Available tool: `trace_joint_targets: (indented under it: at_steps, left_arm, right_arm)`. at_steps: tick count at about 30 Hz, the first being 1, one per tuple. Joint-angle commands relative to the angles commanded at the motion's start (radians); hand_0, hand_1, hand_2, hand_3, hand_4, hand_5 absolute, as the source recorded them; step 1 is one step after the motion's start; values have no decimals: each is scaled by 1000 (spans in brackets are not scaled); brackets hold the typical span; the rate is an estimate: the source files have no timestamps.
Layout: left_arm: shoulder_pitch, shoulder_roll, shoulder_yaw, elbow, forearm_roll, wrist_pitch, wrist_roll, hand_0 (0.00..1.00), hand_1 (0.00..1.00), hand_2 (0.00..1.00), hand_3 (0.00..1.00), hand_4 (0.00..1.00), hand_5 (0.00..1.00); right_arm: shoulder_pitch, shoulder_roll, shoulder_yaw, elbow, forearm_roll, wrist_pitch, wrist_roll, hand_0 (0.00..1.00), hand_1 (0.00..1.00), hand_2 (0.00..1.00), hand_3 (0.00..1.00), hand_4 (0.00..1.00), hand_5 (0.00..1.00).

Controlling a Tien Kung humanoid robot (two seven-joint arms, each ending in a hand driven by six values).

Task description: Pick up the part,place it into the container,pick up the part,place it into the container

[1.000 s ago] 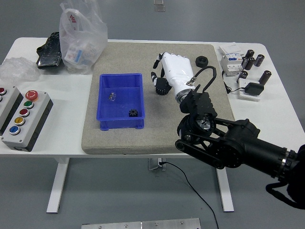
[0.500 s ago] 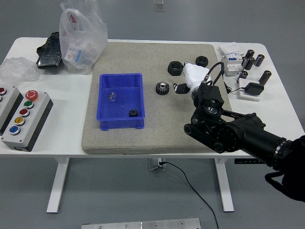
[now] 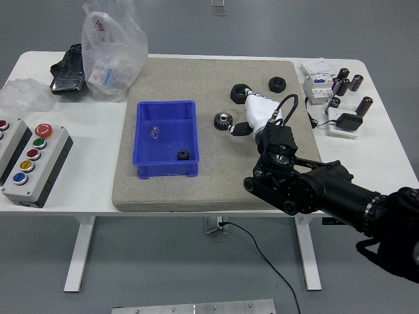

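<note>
Since half a second ago, white right robot hand (image 3: 252, 116) has shifted left toward dark metal gear (image 3: 222, 121) on grey mat; fingers spread open, empty. Blue plastic bin (image 3: 167, 108) holds one small black gear (image 3: 183, 155); second pick pending.

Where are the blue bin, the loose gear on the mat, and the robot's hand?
blue bin (image 3: 139, 140): head view, left wall.
gear (image 3: 223, 121): head view, toothed top.
right hand (image 3: 256, 108): head view, white back.
</note>
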Motion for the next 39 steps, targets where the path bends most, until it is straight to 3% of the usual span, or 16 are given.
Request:
trace_joint_targets:
  at_steps: [4, 5, 22, 23, 28, 34, 35, 39]
  left_arm:
    - [0, 0, -1, 0, 1, -1, 0, 740, 646, 614, 742, 753, 611]
    - [1, 0, -1, 0, 2, -1, -1, 740, 646, 614, 742, 753, 609]
    - [-1, 1, 1, 0, -4, -1, -2, 740, 646, 614, 741, 753, 609]
    - [1, 0, -1, 0, -1, 0, -1, 740, 646, 614, 742, 753, 610]
    - [4, -2, -5, 0, 2, 1, 1, 740, 646, 614, 742, 753, 610]
    - [4, -1, -1, 0, -3, 1, -3, 740, 647, 614, 742, 753, 609]
    - [4, 0, -1, 0, -4, 2, -3, 740, 647, 614, 742, 753, 609]
    - [4, -1, -2, 0, -3, 2, -3, 740, 647, 614, 742, 753, 609]
  right_arm:
    - [-3, 0, -2, -5, 43, -27, 15, 827, 804, 743, 655, 818, 360]
    - [-4, 0, -1, -5, 51, -26, 17, 875, 771, 781, 833, 823, 374]
    - [-10, -1, 19, 21, 57, -45, 44, 905, 813, 812, 869, 804, 367]
    - [-10, -2, 20, 20, 56, -45, 44, 914, 851, 846, 808, 801, 373]
    - [-16, -9, 29, 20, 55, -49, 43, 914, 851, 846, 808, 801, 373]
    - [-26, -23, 60, 30, 40, -79, 36, 904, 856, 855, 836, 798, 377]
    - [-26, -25, 65, 31, 36, -81, 34, 893, 870, 886, 928, 802, 380]
    - [-25, -26, 71, 27, 34, -95, 38, 893, 870, 886, 928, 802, 380]
